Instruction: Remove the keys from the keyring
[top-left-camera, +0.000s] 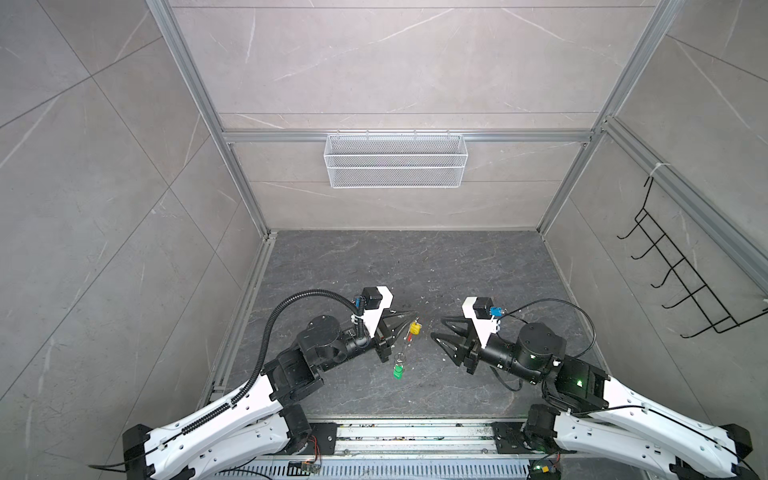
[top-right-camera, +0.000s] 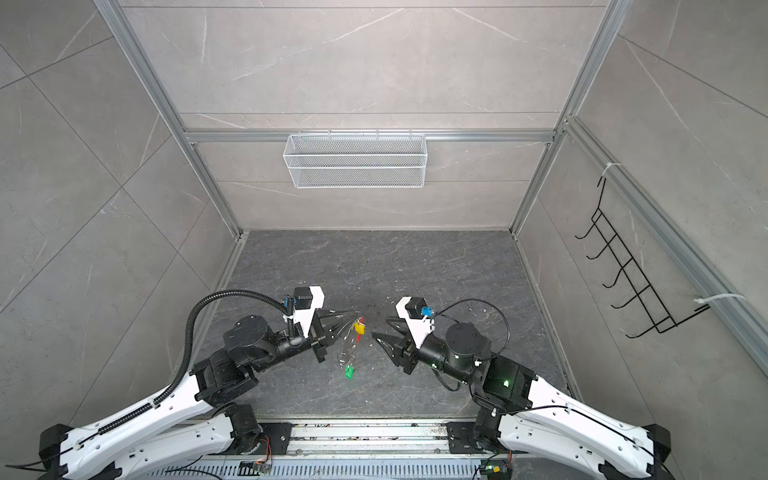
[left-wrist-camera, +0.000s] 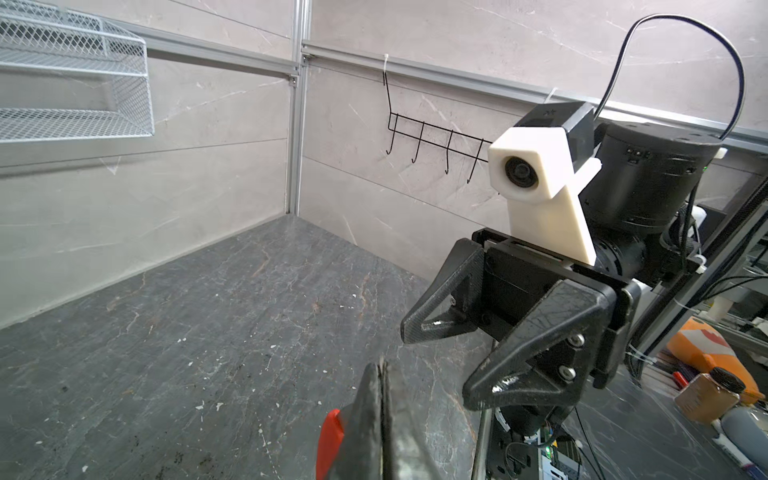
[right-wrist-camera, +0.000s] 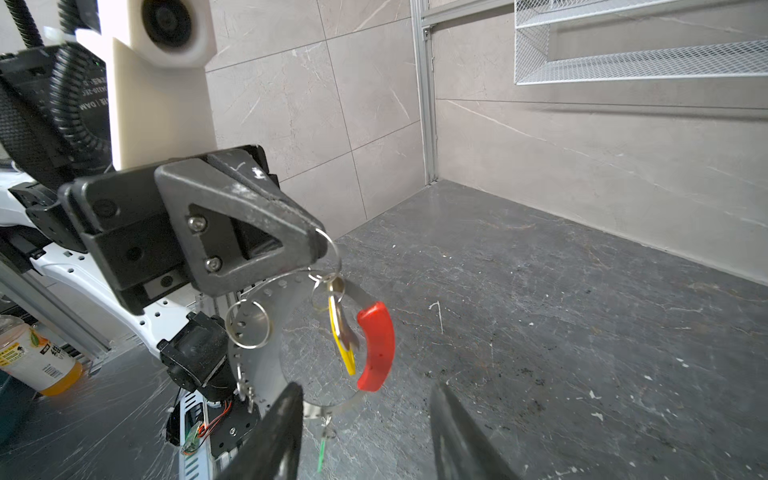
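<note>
Keyring (right-wrist-camera: 376, 347): silver-grey wire hoop with one red plastic sleeve. Yellow-tagged key (right-wrist-camera: 347, 357) on the keyring: yellow tag, silver blade. Green-tagged key (top-left-camera: 398, 371) at the keyring's low end: bright green tag. Split rings (right-wrist-camera: 248, 324) on the keyring: shiny silver. Left end effector (right-wrist-camera: 320, 245) at the keyring: matte black, whitish scuffs, silver screws. Right end effector (top-left-camera: 437, 328) facing the keyring: black. Arms (top-left-camera: 232, 407): white shells, black joints. Counter (top-left-camera: 415, 266) under the keyring: dark grey stone pattern, pale veins, white flecks. Walls (top-left-camera: 374, 62): pale beige-grey tile, thin white veins. Basket (top-left-camera: 395, 160) far behind the keyring: white mesh. Hook rack (top-left-camera: 681, 282): black wire.
</note>
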